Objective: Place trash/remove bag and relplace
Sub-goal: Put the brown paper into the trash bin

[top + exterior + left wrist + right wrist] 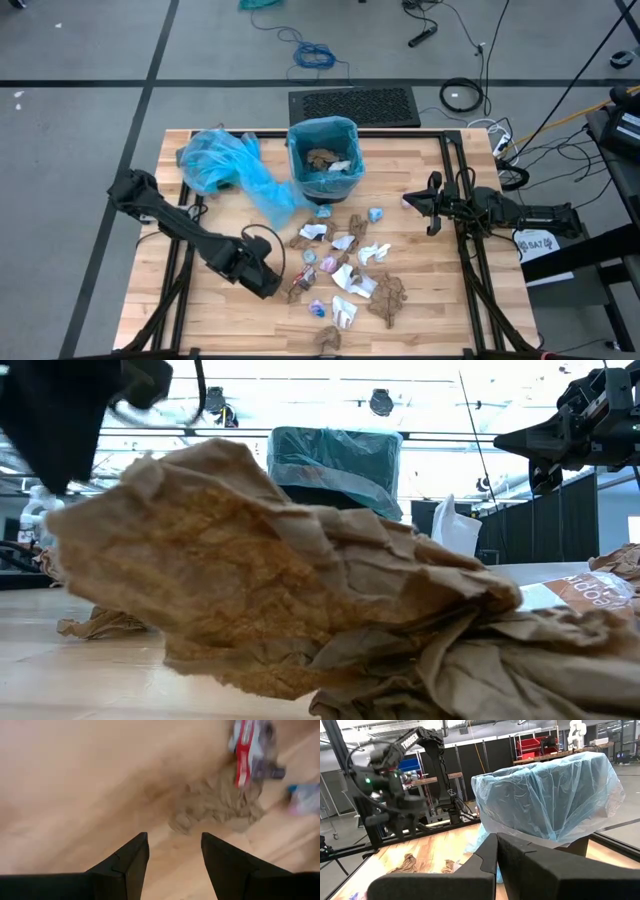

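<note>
The wooden tabletop (210,320) carries everything. At its far middle stands the bin (323,158), lined with a pale blue bag (345,128) and already holding a few brown scraps. A spare blue bag (225,165) lies loose just to the bin's left.

The left tool (285,290) hangs low over the near-left edge of the litter, its fingers (131,860) spread with nothing between them, and a flattened brown wad (217,807) lies just ahead of the tips. The right tool (434,205) waits at the right side of the tabletop, fingers pressed together, empty.

The step in hand seems to be picking up another piece. To do it well, the left tool should probably centre over one wad alone, come down until the tips straddle it, and close on the thickest fold so the paper does not slip free on the way to the bin.

The trash (345,270) spreads in front of the bin across the middle of the tabletop: crumpled brown and white paper, with a few small blue and pink bits among it.
</note>
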Available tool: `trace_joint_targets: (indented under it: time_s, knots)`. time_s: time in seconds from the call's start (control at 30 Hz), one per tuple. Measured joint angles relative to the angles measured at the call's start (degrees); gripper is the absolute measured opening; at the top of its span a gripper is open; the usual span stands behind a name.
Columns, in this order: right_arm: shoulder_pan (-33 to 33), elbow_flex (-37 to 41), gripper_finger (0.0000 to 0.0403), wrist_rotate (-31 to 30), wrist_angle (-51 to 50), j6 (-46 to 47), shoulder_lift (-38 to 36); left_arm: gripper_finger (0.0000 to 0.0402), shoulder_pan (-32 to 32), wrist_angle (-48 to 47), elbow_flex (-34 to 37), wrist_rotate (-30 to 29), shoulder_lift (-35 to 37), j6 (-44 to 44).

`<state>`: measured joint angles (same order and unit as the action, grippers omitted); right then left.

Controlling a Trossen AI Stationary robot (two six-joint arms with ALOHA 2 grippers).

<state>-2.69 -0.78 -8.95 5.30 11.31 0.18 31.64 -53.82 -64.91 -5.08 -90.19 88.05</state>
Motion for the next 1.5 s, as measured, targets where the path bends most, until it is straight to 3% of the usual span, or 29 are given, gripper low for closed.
trace_joint_targets:
  time_s: [0.2, 0.43, 0.63, 0.73, 1.0, 1.2, 1.37, 1.5]
  knots:
    - [-0.01, 0.00, 0.0000, -0.02, 0.00, 0.00, -0.01, 0.0184, -0.52, 13.45, 5.53, 0.56, -0.63, -0.51]
    - [0.01, 0.00, 0.0000, 0.00, 0.00, 0.00, 0.00, 0.0184, -3.84, 16.86, 10.36, 0.61, -0.63, -1.84]
    - [0.00, 0.00, 0.0000, -0.01, 0.01, 0.00, 0.00, 0.0184, -6.08, 29.29, 14.24, 5.33, -1.33, -3.92]
    - [0.00, 0.00, 0.0000, 0.00, 0.02, -0.01, -0.01, 0.0178, -6.21, 30.84, 14.43, 7.72, -2.64, -4.38]
    - [0.00, 0.00, 0.0000, -0.02, 0.02, 0.00, -0.01, 0.0108, -5.38, 38.34, 14.21, 14.55, -6.78, -4.44]
    - [0.01, 0.00, 0.0000, 0.00, 0.01, -0.01, 0.00, 0.0081, -4.31, 42.48, 14.12, 14.69, -7.44, -4.57]
    - [-0.01, 0.00, 0.0000, -0.02, 0.02, 0.00, 0.01, 0.0013, -3.62, 42.18, 14.14, 14.48, -7.86, -4.86]
    - [0.00, 0.00, 0.0000, -0.01, 0.01, 0.00, 0.01, 0.0005, -3.39, 42.48, 14.14, 14.02, -7.87, -4.82]
